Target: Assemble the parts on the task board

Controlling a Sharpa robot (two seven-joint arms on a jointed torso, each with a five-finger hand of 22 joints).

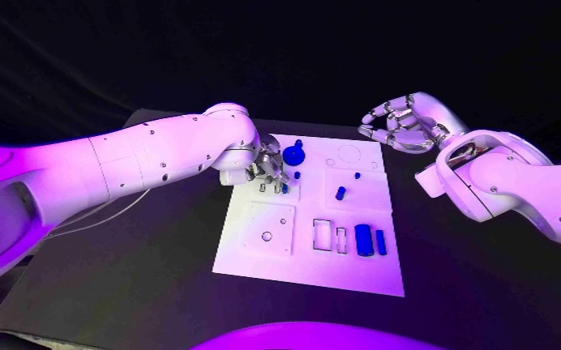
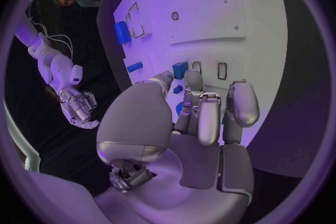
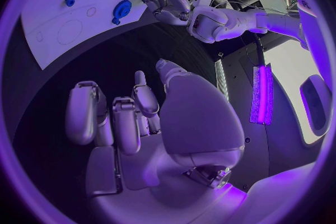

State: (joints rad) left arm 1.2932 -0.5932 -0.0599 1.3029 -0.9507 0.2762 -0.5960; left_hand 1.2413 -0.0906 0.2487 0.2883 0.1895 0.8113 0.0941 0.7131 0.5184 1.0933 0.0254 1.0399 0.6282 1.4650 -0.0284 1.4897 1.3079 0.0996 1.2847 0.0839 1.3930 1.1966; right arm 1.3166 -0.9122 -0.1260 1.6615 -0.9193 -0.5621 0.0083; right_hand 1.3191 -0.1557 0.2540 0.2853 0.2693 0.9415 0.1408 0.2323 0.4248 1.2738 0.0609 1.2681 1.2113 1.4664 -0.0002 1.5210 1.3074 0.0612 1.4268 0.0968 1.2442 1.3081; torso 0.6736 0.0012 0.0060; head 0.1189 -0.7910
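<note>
Task board (image 1: 306,265) edges lie bare; right hand (image 1: 401,123) hovers beyond.

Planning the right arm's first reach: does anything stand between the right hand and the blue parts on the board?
Nothing visible does. The right hand hangs beyond the task board's far right corner; the left hand works the opposite side.

Left robot hand (image 1: 259,165) beside visible board slots; fingertip contact unclear.

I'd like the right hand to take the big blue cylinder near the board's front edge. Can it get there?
Probably yes: the right hand hovers empty off the board's far right corner, the cylinder lies uncovered, and the left hand works far off.
</note>
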